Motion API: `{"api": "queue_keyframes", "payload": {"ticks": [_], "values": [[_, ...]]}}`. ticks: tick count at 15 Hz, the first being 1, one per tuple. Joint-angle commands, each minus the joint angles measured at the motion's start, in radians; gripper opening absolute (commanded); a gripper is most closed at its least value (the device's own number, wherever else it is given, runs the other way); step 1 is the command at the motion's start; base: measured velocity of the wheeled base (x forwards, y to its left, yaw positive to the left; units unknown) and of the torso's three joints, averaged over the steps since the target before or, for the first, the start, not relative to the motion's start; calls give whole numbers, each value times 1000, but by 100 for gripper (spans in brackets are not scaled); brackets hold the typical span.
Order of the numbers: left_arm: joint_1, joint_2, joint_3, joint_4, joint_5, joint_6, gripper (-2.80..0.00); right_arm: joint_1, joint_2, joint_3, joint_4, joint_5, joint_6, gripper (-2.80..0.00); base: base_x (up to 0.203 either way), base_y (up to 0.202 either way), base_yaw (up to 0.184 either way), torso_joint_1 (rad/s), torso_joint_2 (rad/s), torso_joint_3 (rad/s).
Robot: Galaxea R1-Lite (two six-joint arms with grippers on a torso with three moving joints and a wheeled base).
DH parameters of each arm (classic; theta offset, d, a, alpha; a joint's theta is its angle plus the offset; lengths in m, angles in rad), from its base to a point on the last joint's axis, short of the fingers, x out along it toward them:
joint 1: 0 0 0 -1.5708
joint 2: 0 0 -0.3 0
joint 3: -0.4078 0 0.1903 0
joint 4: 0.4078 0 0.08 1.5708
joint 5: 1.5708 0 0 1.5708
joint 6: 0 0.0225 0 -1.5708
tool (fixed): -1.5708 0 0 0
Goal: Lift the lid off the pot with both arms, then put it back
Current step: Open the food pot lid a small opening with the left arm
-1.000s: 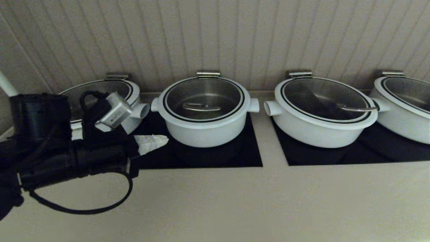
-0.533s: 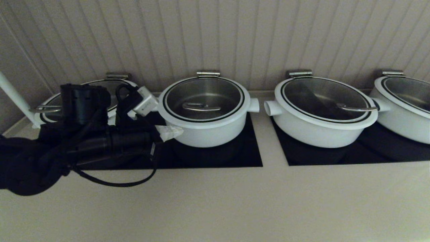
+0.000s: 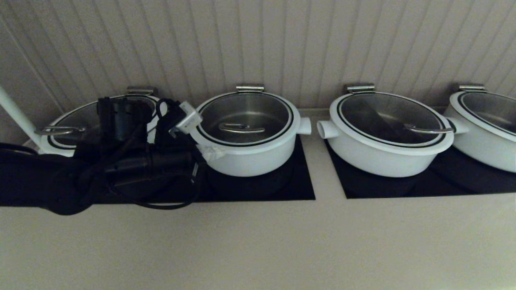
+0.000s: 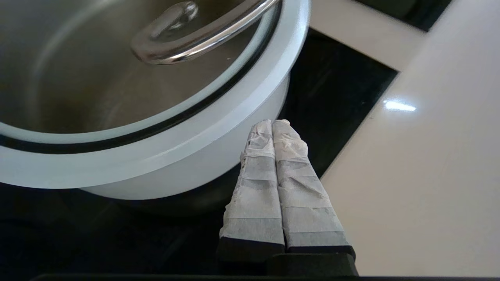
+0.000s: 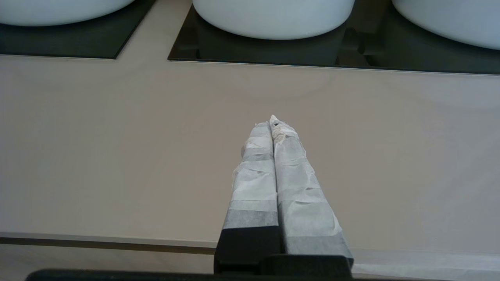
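Observation:
The pot (image 3: 246, 159) is the narrower, deeper white pot, second from the left, on a black hob panel. Its glass lid (image 3: 244, 112) sits on it, with the curved steel handle (image 3: 241, 129) on top. My left gripper (image 3: 213, 152) is shut and empty, its taped fingertips close against the pot's left front wall, below the rim. In the left wrist view the gripper (image 4: 272, 125) lies beside the pot's wall (image 4: 187, 171), under the lid (image 4: 90, 82). My right gripper (image 5: 272, 123) is shut and empty, low over the beige counter in front of the hobs, out of the head view.
Wider white pots with glass lids stand at the left (image 3: 60, 139), the right (image 3: 387, 149) and the far right (image 3: 483, 141). Two black hob panels lie under the pots. The beige counter (image 3: 282, 245) runs across the front, with a ribbed wall behind.
My left arm has swung right and back from the counter's left front. Its shut fingertips now lie at the pot's left side. The pots and lids have not moved.

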Motion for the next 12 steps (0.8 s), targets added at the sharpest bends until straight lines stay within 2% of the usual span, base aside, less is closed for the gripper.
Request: {"api": "queue_keyframes", "payload": {"ticks": [1,5,7,12], "values": [[-6,18,-4,-3,5,2,-280,0,2,0,-1,1,0,-280,0,0,0,0,0,0],[-19,54,-30,-88,17,-1,-280,0,2,0,-1,1,0,-280,0,0,0,0,0,0],[-37,67,-53,-94,44,-3,-280,0,2,0,-1,1,0,-280,0,0,0,0,0,0],[-49,110,-101,-95,49,-2,-280,0,2,0,-1,1,0,-280,0,0,0,0,0,0]]}}
